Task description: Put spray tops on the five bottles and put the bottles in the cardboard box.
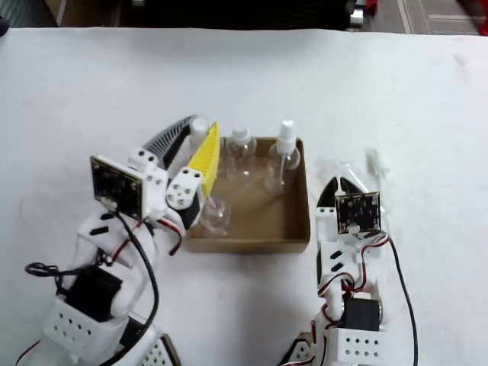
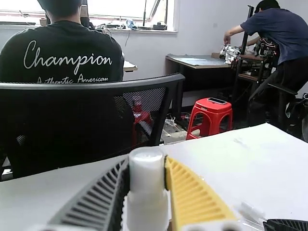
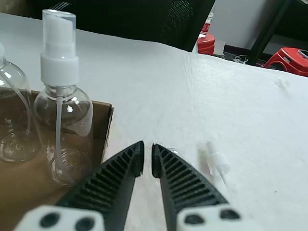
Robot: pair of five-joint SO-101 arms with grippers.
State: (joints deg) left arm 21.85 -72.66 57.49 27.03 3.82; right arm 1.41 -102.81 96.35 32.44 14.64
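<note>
White table [image 1: 91,84] spreads under both my arms in the high view, with the cardboard box [image 1: 297,229] open between them. Two plain clear bottles stand upright at the box's far side, one [image 1: 240,156] beside the other [image 1: 279,171], each wearing a spray top [image 1: 287,133]. My left gripper [image 1: 200,136], one finger grey and one yellow, is clamped on a third bottle [image 1: 216,216] at the box's left wall. My right gripper [image 1: 341,181] sits over the table just right of the box, and a loose spray top [image 1: 374,162] lies near it.

From my left wrist, the held bottle's white top stands pinched between the ribbed fingers. Its clear body is hidden here, though the high view shows it. A mesh chair [image 2: 96,85] rises past the table edge.

From my right wrist, my dark fingers are nearly together, with just a thin slit and nothing between them. The nearer boxed bottle shows its dip tube, which the high view barely gives. The loose top lies on the table just beyond my fingertips.
</note>
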